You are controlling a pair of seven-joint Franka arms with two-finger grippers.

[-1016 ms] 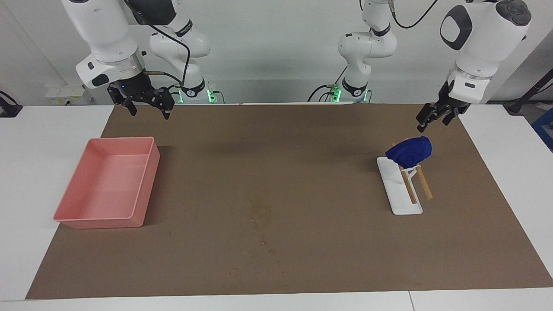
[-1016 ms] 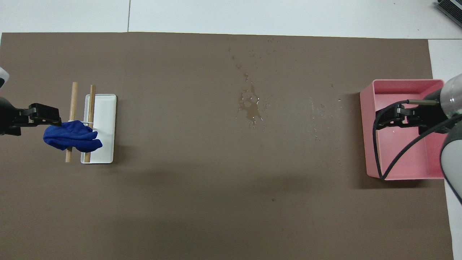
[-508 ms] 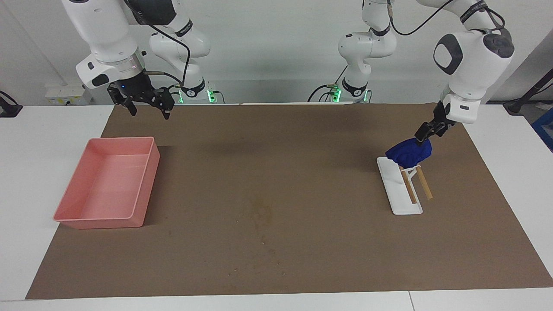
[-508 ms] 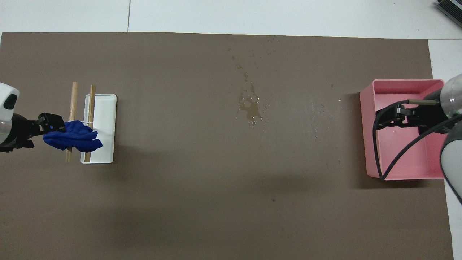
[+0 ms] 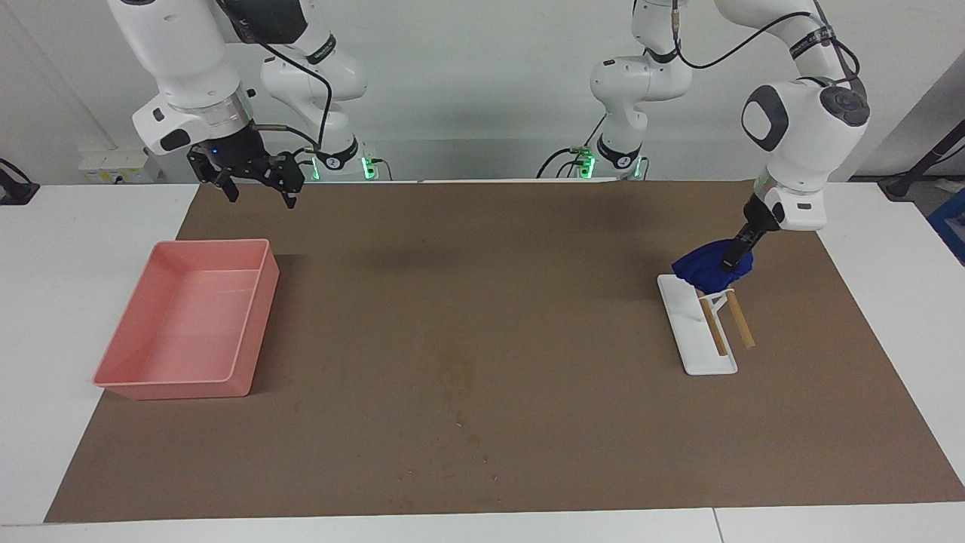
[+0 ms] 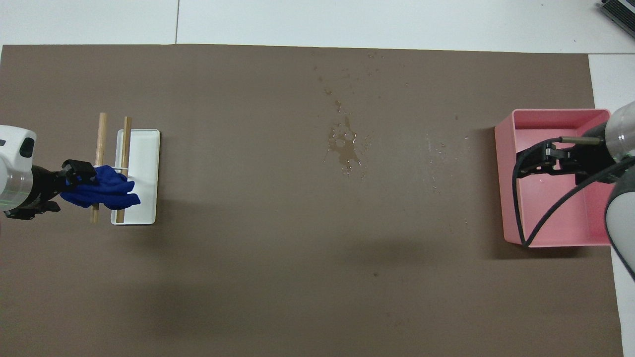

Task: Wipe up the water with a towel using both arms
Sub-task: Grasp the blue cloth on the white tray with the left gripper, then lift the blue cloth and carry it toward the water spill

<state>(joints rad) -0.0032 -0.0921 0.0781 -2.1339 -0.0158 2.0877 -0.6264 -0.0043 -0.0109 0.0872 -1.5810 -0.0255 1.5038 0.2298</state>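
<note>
The blue towel [image 5: 705, 265] [image 6: 106, 193] is draped over the two wooden sticks of a white rack [image 5: 697, 332] [image 6: 144, 148] toward the left arm's end of the table. My left gripper [image 5: 733, 258] [image 6: 79, 173] is down at the towel, pressed into its edge. The water [image 5: 458, 369] [image 6: 345, 148] is a faint wet smear with small drops on the middle of the brown mat. My right gripper [image 5: 260, 194] [image 6: 521, 166] waits raised and open, holding nothing, above the pink tray's area.
A pink tray [image 5: 181, 385] [image 6: 501, 188] sits on the mat toward the right arm's end. The brown mat [image 5: 528, 452] covers most of the white table. Tiny specks of water lie scattered between the smear and the tray.
My left gripper has come down from above the rack and pushed into the towel, which has kept its shape. The right arm has not moved.
</note>
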